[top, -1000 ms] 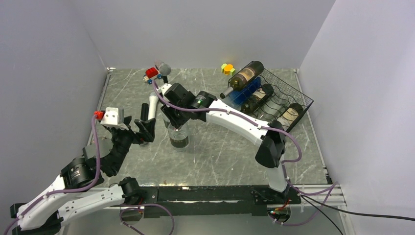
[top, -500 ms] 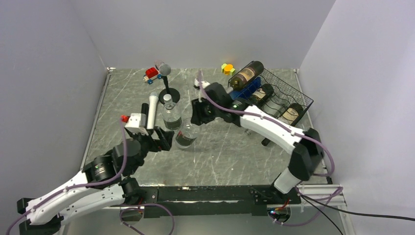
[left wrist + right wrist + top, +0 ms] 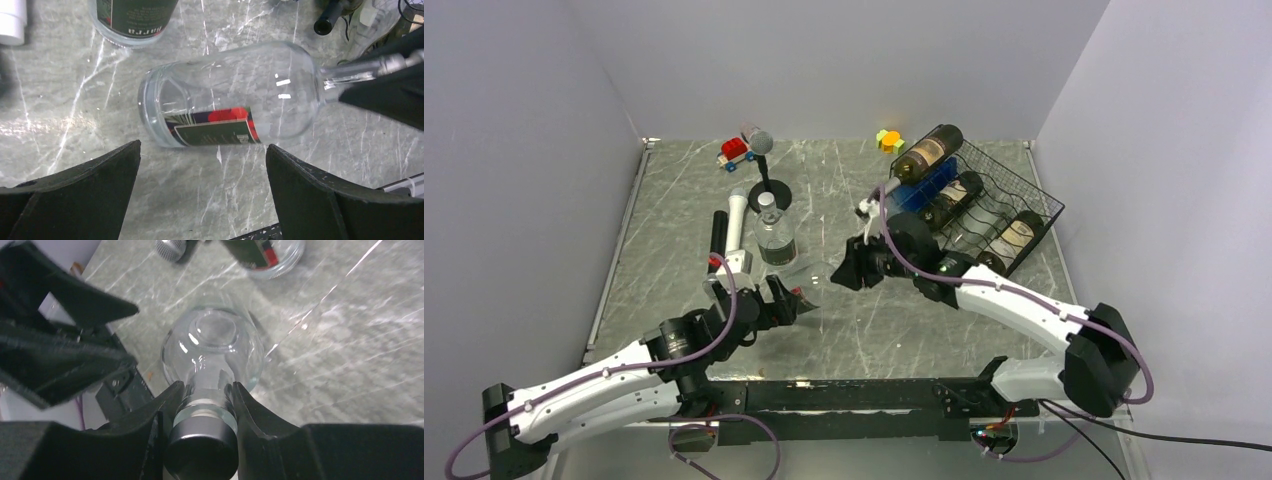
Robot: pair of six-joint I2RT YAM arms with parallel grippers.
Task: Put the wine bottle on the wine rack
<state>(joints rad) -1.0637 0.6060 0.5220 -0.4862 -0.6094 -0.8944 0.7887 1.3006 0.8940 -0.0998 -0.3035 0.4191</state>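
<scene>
The wine bottle (image 3: pixel 808 276) is clear glass with a dark red-and-green label. It lies on its side low over the marble table, neck pointing right. It also shows in the left wrist view (image 3: pixel 230 105) and the right wrist view (image 3: pixel 212 345). My right gripper (image 3: pixel 851 268) is shut on the bottle's neck just behind the black cap (image 3: pixel 202 447). My left gripper (image 3: pixel 788 303) is open and empty, its fingers (image 3: pixel 100 175) spread just on the near side of the bottle's body. The black wire wine rack (image 3: pixel 1022 197) stands at the back right.
The rack holds several dark bottles, one (image 3: pixel 927 152) on top, and a blue object (image 3: pixel 929 186). A second clear bottle (image 3: pixel 774 238) stands upright left of centre. Behind it are a microphone on a stand (image 3: pixel 761 142), white (image 3: pixel 737 214) and black (image 3: pixel 720 230) tubes, a red toy car (image 3: pixel 735 150) and a yellow-orange toy (image 3: pixel 889 140).
My right gripper has swung right and down, tipping the clear bottle from upright onto its side. My left arm has moved right and forward, up to the bottle's body.
</scene>
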